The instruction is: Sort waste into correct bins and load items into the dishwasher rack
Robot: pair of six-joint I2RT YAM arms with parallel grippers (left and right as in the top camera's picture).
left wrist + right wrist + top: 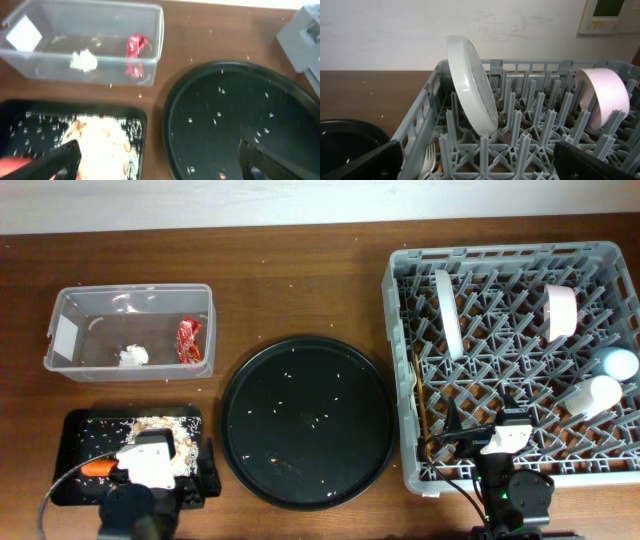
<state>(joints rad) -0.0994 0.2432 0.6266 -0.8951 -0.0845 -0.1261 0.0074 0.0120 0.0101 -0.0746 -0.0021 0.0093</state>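
Observation:
The clear tub (62,302) (152,30) holds the red wrapper (189,338) (135,47) and the white tissue wad (133,356) (83,60). The shallow black tray (80,425) (30,107) holds beige food scraps (165,430) (100,137) and the orange carrot (97,469). My left gripper (160,462) (160,167) is open and empty above that tray's right end. The grey rack (500,258) (420,120) holds the plate (449,313) (472,85), bowl (560,310) (605,97), blue cup (618,363), white cup (592,395), chopsticks (420,395) and fork (426,160). My right gripper (495,432) (480,167) is open and empty over the rack's front edge.
The large round black tray (305,420) (225,110) lies between the bins and the rack, dotted with small crumbs. A few crumbs lie on the brown table around it. A white wall stands behind the table in the right wrist view.

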